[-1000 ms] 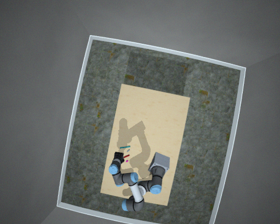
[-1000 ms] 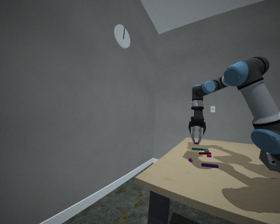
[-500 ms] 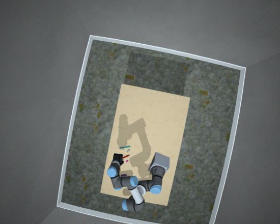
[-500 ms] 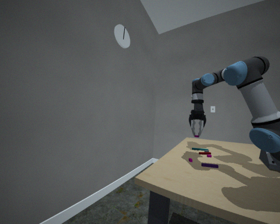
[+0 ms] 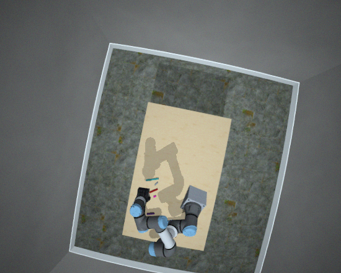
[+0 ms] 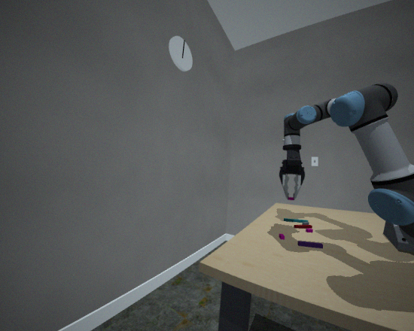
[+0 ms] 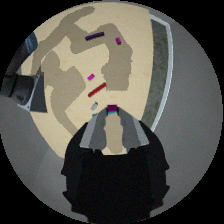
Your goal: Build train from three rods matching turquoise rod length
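Note:
My gripper (image 6: 290,196) (image 7: 112,107) is shut on a magenta rod (image 6: 290,198) (image 7: 112,107), held well above the table. The turquoise rod (image 5: 152,179) (image 6: 293,220) lies farthest back, partly hidden by the gripper in the wrist view. A short grey rod (image 5: 156,183) (image 6: 305,223) (image 7: 94,106) lies close to it. A red rod (image 5: 153,190) (image 6: 302,226) (image 7: 97,90) lies slanted beyond the grey one. A second magenta rod (image 5: 154,196) (image 6: 309,230) (image 7: 90,77) is near the red. A third magenta rod (image 6: 281,236) (image 7: 118,41) and a purple rod (image 5: 150,213) (image 6: 310,244) (image 7: 94,36) lie apart.
The wooden table (image 5: 190,133) (image 6: 250,259) has an edge near the rods, on the left in the top view. The arm's grey base block (image 5: 196,195) stands across the table from the rods. Arm shadows fall across the table top.

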You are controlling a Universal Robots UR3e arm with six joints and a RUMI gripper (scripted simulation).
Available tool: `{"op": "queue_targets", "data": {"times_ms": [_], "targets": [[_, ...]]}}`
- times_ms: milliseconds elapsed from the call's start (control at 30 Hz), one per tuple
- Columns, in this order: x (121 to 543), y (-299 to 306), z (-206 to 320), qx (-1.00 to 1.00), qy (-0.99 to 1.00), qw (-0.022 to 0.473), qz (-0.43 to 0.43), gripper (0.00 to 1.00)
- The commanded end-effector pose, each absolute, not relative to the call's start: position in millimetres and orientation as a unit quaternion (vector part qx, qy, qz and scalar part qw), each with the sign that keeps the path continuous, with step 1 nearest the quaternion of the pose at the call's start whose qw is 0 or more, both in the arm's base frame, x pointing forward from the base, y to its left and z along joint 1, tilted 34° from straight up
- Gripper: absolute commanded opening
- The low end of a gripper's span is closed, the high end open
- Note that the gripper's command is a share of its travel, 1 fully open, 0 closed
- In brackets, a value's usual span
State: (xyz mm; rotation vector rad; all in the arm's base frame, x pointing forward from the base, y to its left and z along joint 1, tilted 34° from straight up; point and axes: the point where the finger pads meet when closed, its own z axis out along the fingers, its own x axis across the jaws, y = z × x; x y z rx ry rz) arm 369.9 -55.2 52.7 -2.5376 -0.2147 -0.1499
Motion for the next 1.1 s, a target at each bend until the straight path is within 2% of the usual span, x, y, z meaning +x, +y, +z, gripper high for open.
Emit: {"op": "queue_targets", "data": {"times_ms": [0, 433, 1067], "targets": [[370, -56, 53, -0.952, -0.08, 0.29, -0.057, 0.0], [365, -48, 62, -0.954, -0.045, 0.292, -0.046, 0.0], [319, 21, 111, -0.923, 0.247, 0.292, 0.045, 0.0]]}}
